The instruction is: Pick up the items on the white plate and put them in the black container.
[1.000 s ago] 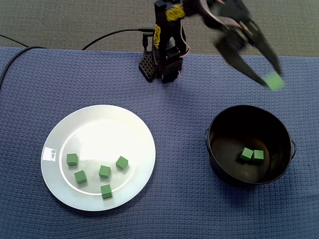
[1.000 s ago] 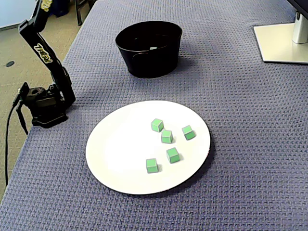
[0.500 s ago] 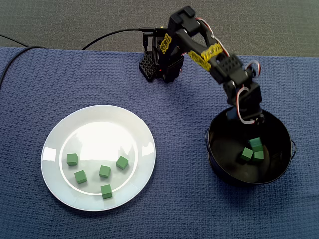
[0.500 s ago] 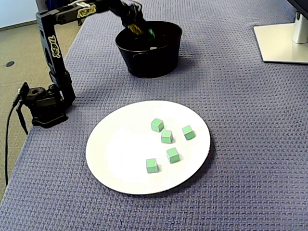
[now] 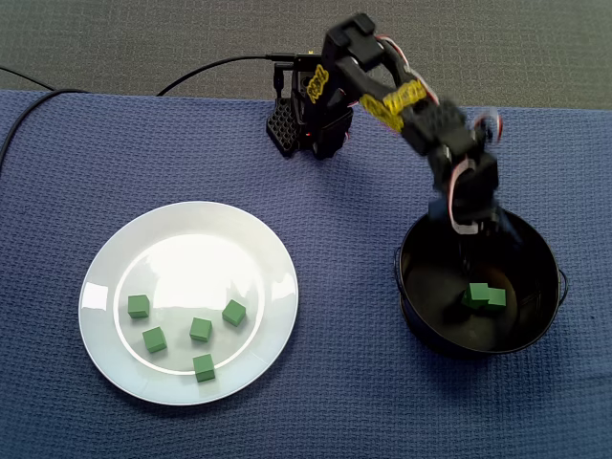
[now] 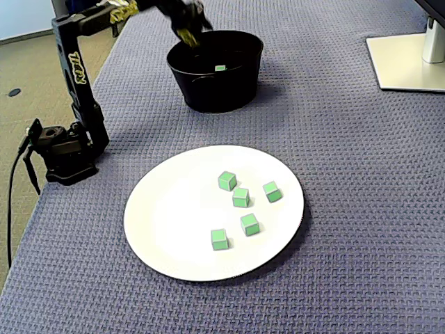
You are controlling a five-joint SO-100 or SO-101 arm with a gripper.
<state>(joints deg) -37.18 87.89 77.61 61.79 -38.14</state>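
Observation:
A white plate (image 5: 110, 244) (image 6: 167, 223) lies on the blue cloth and holds several green cubes (image 5: 200, 330) (image 6: 240, 197) in a loose cluster. In a fixed view the black container (image 5: 413, 311) stands to the plate's right; in another fixed view the black container (image 6: 215, 94) is behind the plate. Green cubes (image 5: 486, 295) lie close together on its floor, and one cube (image 6: 220, 67) shows over the rim. My gripper (image 5: 470, 251) (image 6: 188, 36) points down just inside the container's near-arm rim, above the cubes. It looks open and holds nothing; the fingers are dark and blurred.
The arm's base (image 5: 308, 120) (image 6: 66, 149) is clamped at the cloth's edge, with a black cable (image 5: 210, 65) trailing off it. A white monitor stand (image 6: 407, 62) occupies one far corner. Bare carpet lies beyond the cloth.
The gripper swung down over the container with a green cube and let it go. The cube now lies with the others inside, and the gripper has lifted slightly.

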